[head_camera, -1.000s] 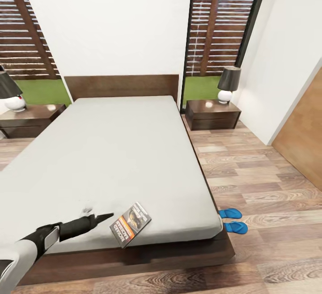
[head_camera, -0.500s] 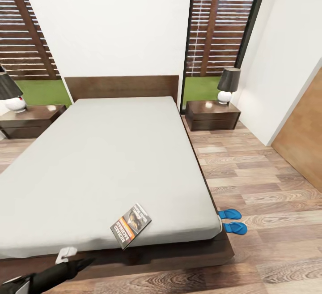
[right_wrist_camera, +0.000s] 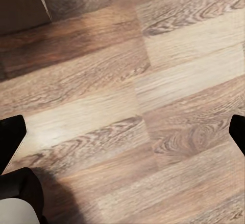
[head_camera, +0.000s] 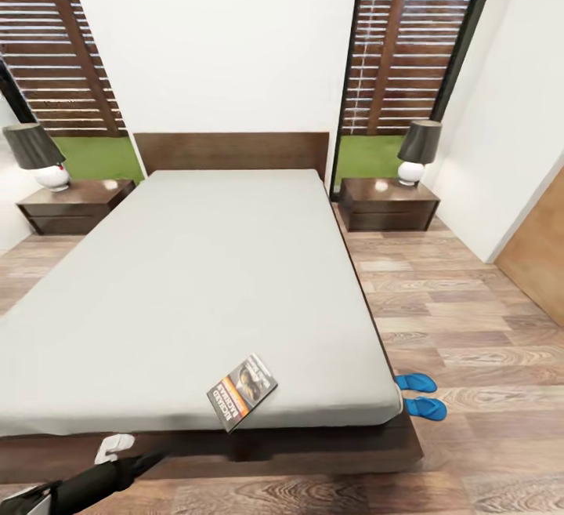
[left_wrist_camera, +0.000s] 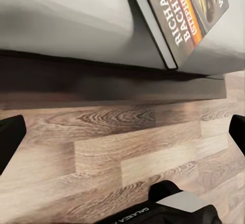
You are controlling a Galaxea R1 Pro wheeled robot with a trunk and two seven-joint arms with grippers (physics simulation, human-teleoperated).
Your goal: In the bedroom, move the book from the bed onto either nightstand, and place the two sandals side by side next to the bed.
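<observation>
We see book (head_camera: pixel 242 392) flat on bed (head_camera: pixel 204 280), at foot edge, corner overhanging mattress rim; in left wrist view, book (left_wrist_camera: pixel 186 14) juts over edge above dark bed frame (left_wrist_camera: pixel 102 81). Two blue sandals (head_camera: pixel 421 394) side by side on wood floor (head_camera: pixel 470 327), just beside bed's right foot corner. Nightstands (head_camera: pixel 389 203) (head_camera: pixel 74 205) flank headboard, each carrying lamp (head_camera: pixel 418 151). Left pincer (head_camera: pixel 145 462) low, before bed frame, fingertips spread wide. Right pincer (right_wrist_camera: pixel 122 132) spread wide over bare floor.
</observation>
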